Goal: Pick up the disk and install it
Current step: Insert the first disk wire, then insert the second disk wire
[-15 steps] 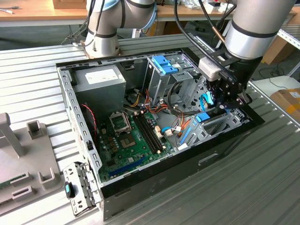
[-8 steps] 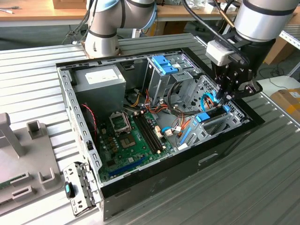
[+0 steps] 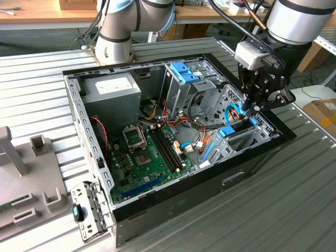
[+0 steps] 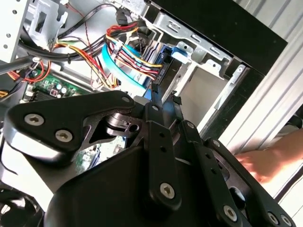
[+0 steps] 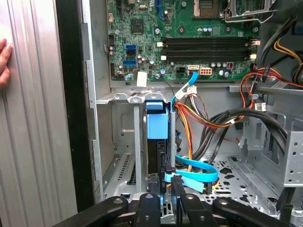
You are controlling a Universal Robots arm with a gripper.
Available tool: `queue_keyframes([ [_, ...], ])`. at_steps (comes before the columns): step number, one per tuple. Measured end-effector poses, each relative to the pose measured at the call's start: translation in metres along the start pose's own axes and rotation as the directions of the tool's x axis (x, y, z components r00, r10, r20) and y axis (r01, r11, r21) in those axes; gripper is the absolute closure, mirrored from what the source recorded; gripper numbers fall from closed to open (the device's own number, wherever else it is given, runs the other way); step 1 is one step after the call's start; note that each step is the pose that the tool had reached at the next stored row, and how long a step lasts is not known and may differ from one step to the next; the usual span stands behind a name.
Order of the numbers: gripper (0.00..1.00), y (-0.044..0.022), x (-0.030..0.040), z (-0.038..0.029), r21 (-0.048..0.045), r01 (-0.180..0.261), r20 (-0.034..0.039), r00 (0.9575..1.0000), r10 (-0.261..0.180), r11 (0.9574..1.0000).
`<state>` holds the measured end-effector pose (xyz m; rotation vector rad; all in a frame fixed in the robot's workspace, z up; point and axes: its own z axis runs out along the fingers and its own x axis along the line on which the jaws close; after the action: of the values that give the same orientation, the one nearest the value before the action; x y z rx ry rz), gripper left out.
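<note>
In the exterior view the gripper (image 3: 255, 108) reaches into the open computer case (image 3: 157, 202) at its drive bay. The first wrist view shows the disk (image 5: 156, 137) standing on edge in that bay (blue bracket uppermost), the fingers pinching its end; a hand (image 5: 4, 61) rests outside the case.

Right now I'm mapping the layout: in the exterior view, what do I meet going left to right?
Grey fixture → power supply → motherboard → disk → gripper.
</note>
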<state>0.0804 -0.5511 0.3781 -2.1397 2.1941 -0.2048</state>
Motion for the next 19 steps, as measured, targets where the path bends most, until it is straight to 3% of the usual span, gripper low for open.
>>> queue_keyframes([
  [3,0.76,-0.0052,-0.0002,0.0007,-0.0315,0.001,-0.0008,1.0000,-0.001,0.9995],
  [19,0.76,-0.0038,-0.0002,0.0019,-0.0322,0.001,-0.0010,1.0000,-0.001,0.9995],
])
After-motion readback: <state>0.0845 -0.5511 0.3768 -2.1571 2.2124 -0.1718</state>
